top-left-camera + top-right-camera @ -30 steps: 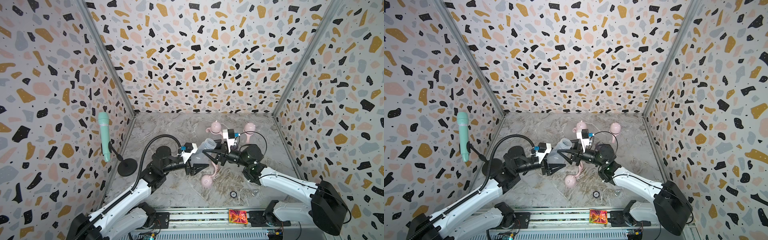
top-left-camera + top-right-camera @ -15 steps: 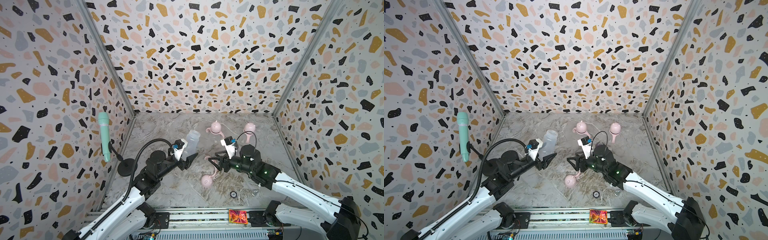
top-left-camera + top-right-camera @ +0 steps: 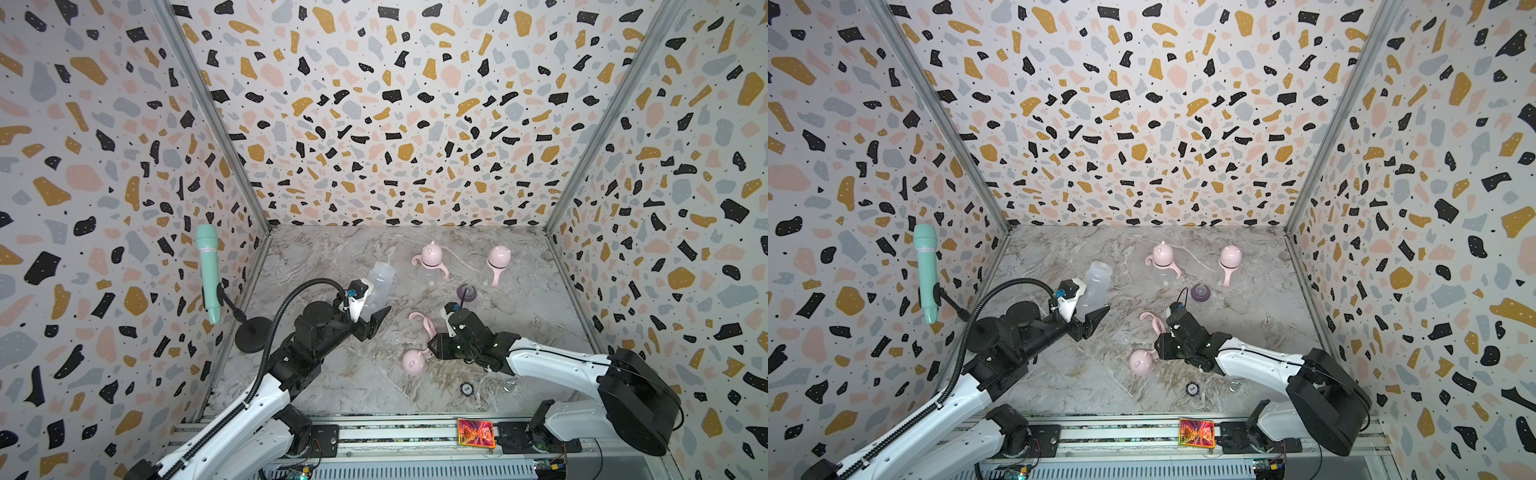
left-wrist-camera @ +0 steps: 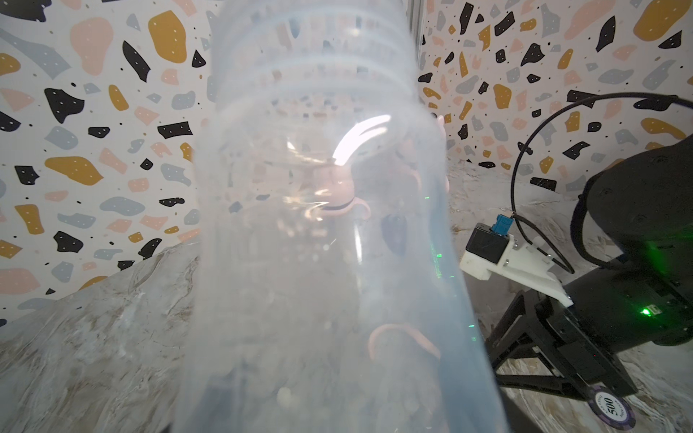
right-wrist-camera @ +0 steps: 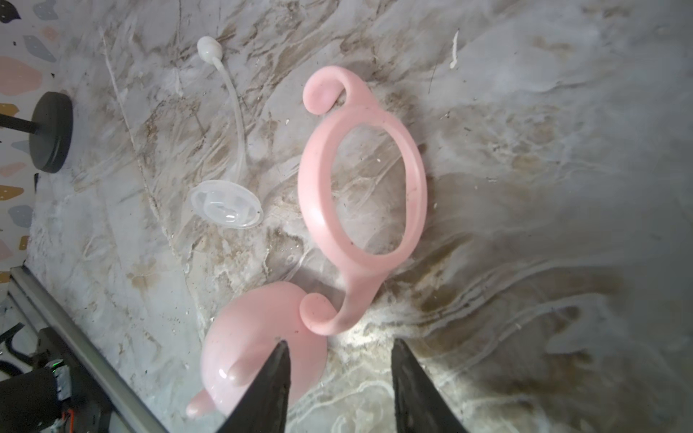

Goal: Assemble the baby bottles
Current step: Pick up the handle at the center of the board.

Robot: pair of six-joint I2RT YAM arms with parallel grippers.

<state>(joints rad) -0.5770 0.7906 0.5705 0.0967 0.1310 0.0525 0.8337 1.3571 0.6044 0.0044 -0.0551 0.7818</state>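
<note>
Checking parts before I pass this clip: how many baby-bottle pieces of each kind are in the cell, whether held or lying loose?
Assembled bottles: 2
Bare clear bottle: 1
Purple teat collar, loose: 1
Pink handle ring, loose: 1
Pink dome cap, loose: 1
Clear straw with disc: 1
Total: 7

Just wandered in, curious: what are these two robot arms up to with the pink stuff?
They are putting baby bottles together. The left gripper holds a clear bottle tilted above the table. The right gripper hangs with open jaws over a loose pink handle ring and pink cap. A purple collar lies apart; two capped bottles stand at the back.
</note>
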